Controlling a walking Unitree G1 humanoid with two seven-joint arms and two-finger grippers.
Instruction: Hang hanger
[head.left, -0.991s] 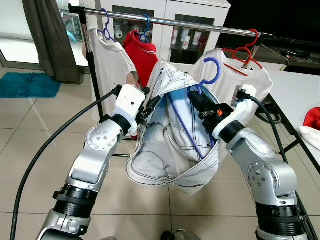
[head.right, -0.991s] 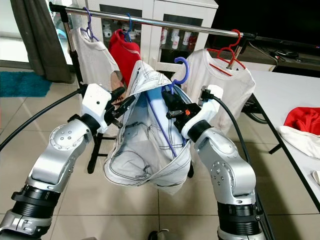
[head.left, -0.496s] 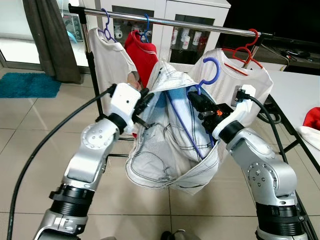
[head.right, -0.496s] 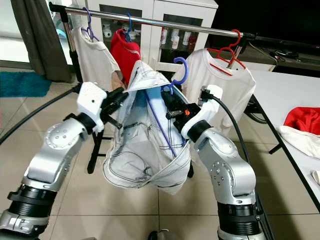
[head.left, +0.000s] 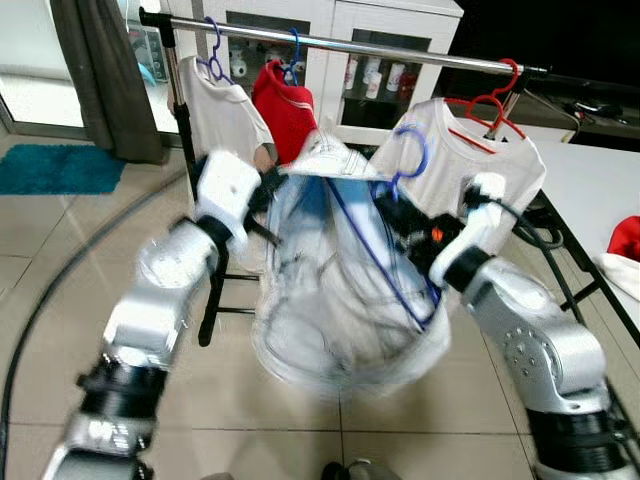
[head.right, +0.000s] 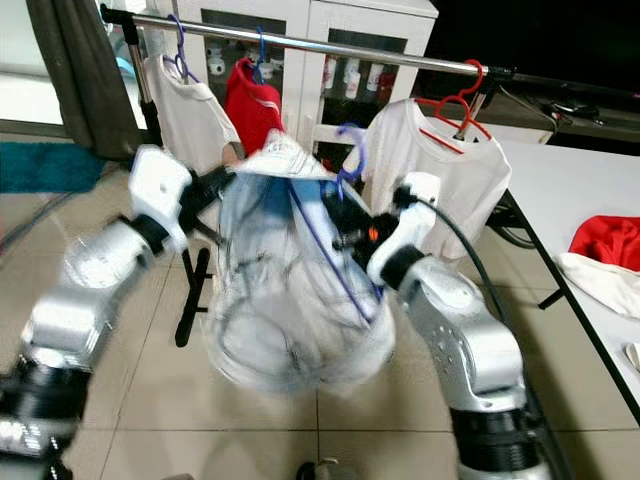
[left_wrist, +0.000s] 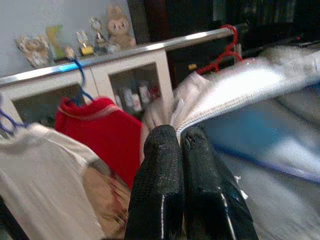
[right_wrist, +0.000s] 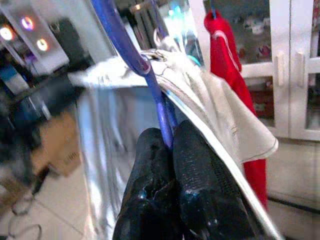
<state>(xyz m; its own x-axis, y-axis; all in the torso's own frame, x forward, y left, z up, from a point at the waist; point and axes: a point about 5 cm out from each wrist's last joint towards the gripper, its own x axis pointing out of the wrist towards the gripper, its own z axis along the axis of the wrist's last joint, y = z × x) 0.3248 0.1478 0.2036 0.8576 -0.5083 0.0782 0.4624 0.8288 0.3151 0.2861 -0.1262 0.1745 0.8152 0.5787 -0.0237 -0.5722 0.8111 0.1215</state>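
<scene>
A blue hanger (head.left: 412, 150) carries a white garment with dark stitching (head.left: 340, 290), held up in front of me below the metal clothes rail (head.left: 340, 45). My right gripper (right_wrist: 167, 145) is shut on the blue hanger's bar, with the garment's edge (right_wrist: 210, 100) beside its fingers. My left gripper (left_wrist: 180, 145) is shut on the garment's hem (left_wrist: 235, 95) at the left side (head.left: 262, 190). The hanger's hook points up, below the rail and between the red shirt (head.left: 285, 110) and the white shirt on a red hanger (head.left: 470, 150). The arms and garment are blurred.
The rail also holds a white shirt on a purple hanger (head.left: 215, 100). A white cabinet (head.left: 340, 30) stands behind. A white table (head.left: 600, 190) with a red cloth (head.left: 625, 235) lies at the right. A dark curtain (head.left: 100, 70) and teal rug (head.left: 55, 168) are at the left.
Both arms have kept the hanger and garment at about the same height; the left arm moved slightly to the left. The picture is now motion-blurred.
</scene>
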